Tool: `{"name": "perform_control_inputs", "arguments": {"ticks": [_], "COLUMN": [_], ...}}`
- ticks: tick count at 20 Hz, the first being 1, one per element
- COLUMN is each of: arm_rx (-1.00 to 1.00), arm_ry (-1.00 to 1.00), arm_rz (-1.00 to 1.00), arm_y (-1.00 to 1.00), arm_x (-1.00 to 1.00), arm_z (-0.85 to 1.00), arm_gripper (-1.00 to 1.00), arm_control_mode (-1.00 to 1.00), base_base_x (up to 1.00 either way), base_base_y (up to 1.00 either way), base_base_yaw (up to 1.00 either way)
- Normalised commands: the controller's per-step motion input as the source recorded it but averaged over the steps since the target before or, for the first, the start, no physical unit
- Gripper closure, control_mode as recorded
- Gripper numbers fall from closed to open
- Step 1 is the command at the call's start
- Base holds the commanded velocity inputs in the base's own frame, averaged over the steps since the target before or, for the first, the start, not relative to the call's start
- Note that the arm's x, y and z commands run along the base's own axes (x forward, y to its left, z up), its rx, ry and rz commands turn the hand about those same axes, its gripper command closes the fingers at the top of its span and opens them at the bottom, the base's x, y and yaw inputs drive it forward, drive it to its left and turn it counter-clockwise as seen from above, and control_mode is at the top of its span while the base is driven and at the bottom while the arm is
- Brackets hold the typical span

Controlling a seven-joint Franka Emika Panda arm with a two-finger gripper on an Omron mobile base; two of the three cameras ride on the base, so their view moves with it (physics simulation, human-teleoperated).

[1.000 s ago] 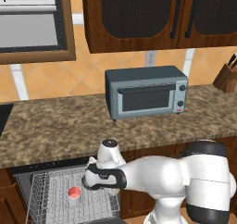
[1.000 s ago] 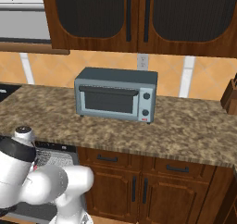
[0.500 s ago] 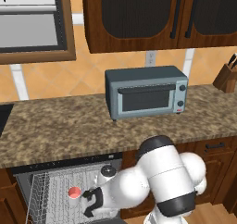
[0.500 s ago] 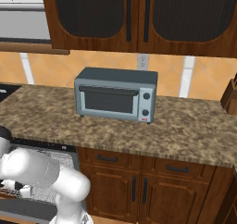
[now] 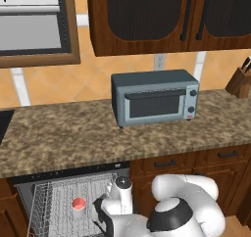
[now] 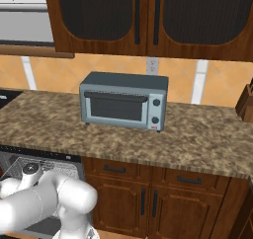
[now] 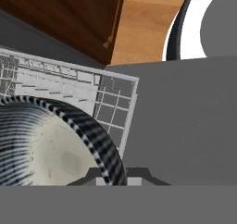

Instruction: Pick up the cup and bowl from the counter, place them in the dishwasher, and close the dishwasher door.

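A: Where is the bowl (image 7: 51,144)?
B: Right against the fingers (image 7: 116,176), its striped rim between them, over the dishwasher (image 5: 59,201) rack.
A: Clenched?
B: Grasping the bowl's rim. The cup (image 5: 78,204) sits in the rack.

Arm lowered from counter (image 5: 73,138) height to beside the dishwasher (image 5: 63,201) rack, carrying the bowl (image 7: 51,144) down toward the rack.

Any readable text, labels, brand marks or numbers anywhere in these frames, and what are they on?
No readable text anywhere.
Small red mark at the lower right front of the blue-grey toaster oven: too small and blurred to read.
Its two round knobs carry no legible markings.
Silver wire dishwasher rack, white-and-pink cup: no markings.
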Motion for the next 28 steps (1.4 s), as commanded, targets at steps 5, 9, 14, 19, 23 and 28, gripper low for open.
{"name": "perform_control_inputs", "arguments": {"ticks": [5,9,14,19,23,28], "arm_rx": [0.00,0.00,0.00,-0.01,-0.01,-0.02], "arm_ry": [0.09,0.12,0.11,0.03,0.04,0.06], "arm_rz": [-0.10,-0.09,-0.04,0.00,0.00,0.00], "arm_y": [0.02,0.01,0.01,0.05,0.05,0.04], "arm_x": [0.42,0.36,0.21,0.01,0.04,0.02], "arm_z": [0.00,-0.01,-0.28,-0.70,-0.67,-0.65], "arm_gripper": [1.00,1.00,1.00,1.00,1.00,1.00], "arm_control_mode": [-1.00,-1.00,-1.00,-1.00,-1.00,-1.00], "base_base_x": [0.00,0.00,0.00,0.00,0.00,0.00], "base_base_y": [0.00,0.00,0.00,0.00,0.00,0.00], "base_base_yaw": [0.00,0.00,0.00,0.00,0.00,0.00]}}
